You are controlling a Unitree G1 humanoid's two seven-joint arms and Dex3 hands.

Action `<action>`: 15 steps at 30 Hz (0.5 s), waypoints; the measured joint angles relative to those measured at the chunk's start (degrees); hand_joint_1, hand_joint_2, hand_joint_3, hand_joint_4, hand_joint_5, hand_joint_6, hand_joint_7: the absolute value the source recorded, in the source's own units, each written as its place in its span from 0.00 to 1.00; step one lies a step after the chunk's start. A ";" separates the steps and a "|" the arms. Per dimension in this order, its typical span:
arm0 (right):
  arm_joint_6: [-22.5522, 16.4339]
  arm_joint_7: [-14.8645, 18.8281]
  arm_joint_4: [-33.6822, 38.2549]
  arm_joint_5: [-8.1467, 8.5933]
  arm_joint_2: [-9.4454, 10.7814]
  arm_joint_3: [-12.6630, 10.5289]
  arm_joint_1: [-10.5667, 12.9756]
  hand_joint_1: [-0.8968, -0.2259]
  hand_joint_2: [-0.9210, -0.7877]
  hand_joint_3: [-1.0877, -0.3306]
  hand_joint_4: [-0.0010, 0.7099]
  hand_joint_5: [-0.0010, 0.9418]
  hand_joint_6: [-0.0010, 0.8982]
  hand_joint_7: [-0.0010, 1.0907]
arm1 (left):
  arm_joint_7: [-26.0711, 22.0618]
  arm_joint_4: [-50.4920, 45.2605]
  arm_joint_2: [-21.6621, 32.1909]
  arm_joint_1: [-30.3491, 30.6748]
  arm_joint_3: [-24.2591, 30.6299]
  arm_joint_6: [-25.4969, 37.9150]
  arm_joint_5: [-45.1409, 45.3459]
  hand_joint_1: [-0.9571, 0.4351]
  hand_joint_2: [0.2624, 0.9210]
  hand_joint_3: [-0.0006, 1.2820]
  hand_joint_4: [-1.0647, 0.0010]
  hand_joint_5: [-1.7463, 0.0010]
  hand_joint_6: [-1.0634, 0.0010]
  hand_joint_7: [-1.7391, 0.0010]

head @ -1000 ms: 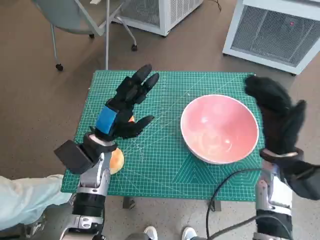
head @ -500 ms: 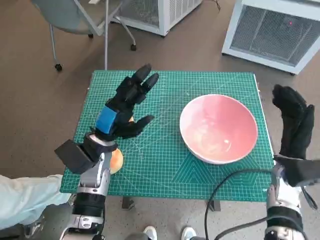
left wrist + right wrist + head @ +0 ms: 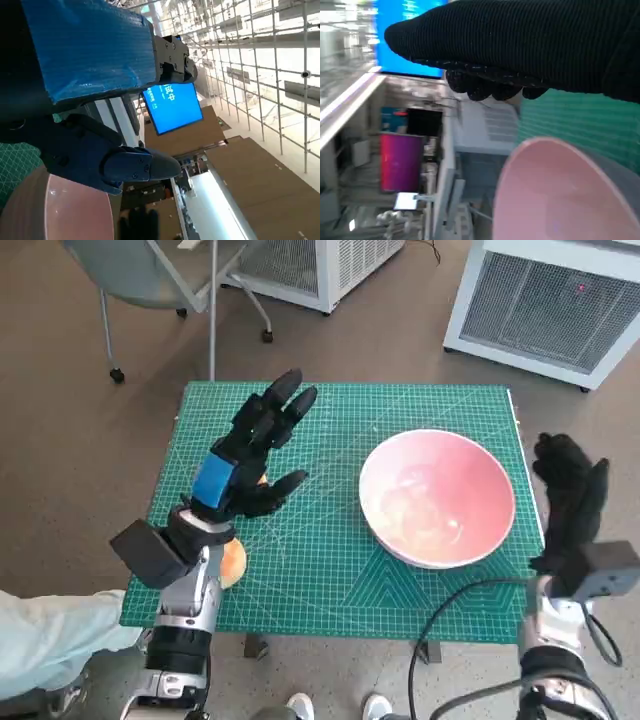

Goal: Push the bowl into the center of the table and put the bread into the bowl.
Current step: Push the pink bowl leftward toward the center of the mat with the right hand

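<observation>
Right hand (image 3: 568, 502) sits empty, fingers loosely spread, just beside the bowl (image 3: 437, 496), which looks rigid and slidey, so nudge its near rim.

A pale pink bowl (image 3: 437, 496) sits on a green mat (image 3: 330, 570) ruled with fine pale grid lines, beside a tan-orange bread (image 3: 233, 562), a black left hand (image 3: 252, 455) with blue tape, and a black-gloved right hand (image 3: 568, 502).
</observation>
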 measured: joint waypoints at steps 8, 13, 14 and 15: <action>2.71 1.20 2.30 2.63 3.08 -1.78 -2.35 0.53 0.00 0.37 0.25 0.02 0.14 0.42 | -0.01 0.00 0.14 0.01 0.14 0.02 -0.07 0.31 1.00 0.28 0.75 1.00 0.86 0.86; 4.41 2.52 3.00 4.24 4.60 -2.87 -4.53 0.53 0.00 0.38 0.28 0.03 0.17 0.42 | -0.02 -0.10 0.29 0.10 0.30 0.01 -0.07 0.31 1.00 0.27 0.75 1.00 0.86 0.86; 4.72 2.82 3.08 4.60 4.79 -3.07 -4.85 0.53 0.00 0.38 0.28 0.03 0.18 0.42 | -0.02 -0.15 0.32 0.16 0.32 0.01 -0.07 0.31 1.00 0.27 0.75 1.00 0.85 0.86; 5.09 3.19 3.21 4.86 5.03 -3.34 -5.22 0.53 0.00 0.38 0.29 0.03 0.18 0.42 | -0.02 -0.22 0.37 0.24 0.34 0.01 -0.07 0.31 1.00 0.27 0.75 1.00 0.85 0.86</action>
